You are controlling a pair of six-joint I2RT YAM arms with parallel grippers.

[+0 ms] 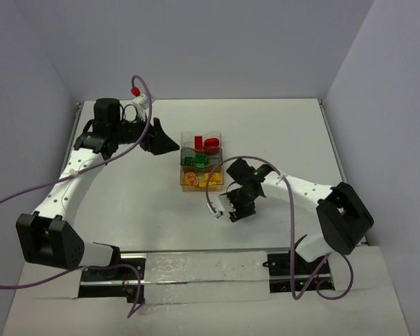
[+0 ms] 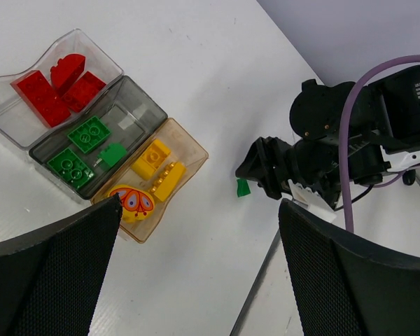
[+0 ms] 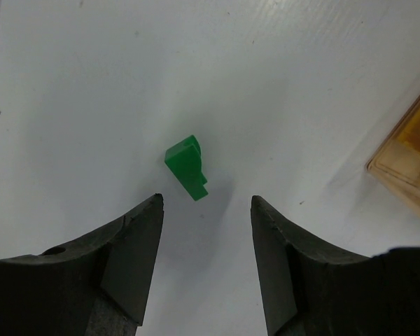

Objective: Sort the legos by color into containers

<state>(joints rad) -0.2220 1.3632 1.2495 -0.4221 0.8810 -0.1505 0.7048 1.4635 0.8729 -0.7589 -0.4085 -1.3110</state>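
A small loose green lego [image 3: 187,168] lies on the white table just beyond my right gripper's [image 3: 206,203] tips, nearer the left finger [image 3: 136,238]. The jaws stand apart with nothing between them. In the left wrist view the same green lego [image 2: 243,187] sits below the right gripper [image 2: 262,171]. The containers stand in a row: a clear one [image 2: 105,59] with red legos [image 2: 45,98], a grey one [image 2: 129,98] with green legos [image 2: 89,133], an amber one [image 2: 192,150] with yellow legos [image 2: 152,157]. My left gripper [image 2: 199,231] hangs wide open and holds nothing.
From above, the containers [image 1: 184,162] sit mid-table, with the left gripper [image 1: 169,145] to their left and the right gripper [image 1: 239,208] at their near right. A yellow piece with an orange butterfly [image 2: 131,201] lies in the amber container. The amber container's corner [image 3: 406,154] shows at right.
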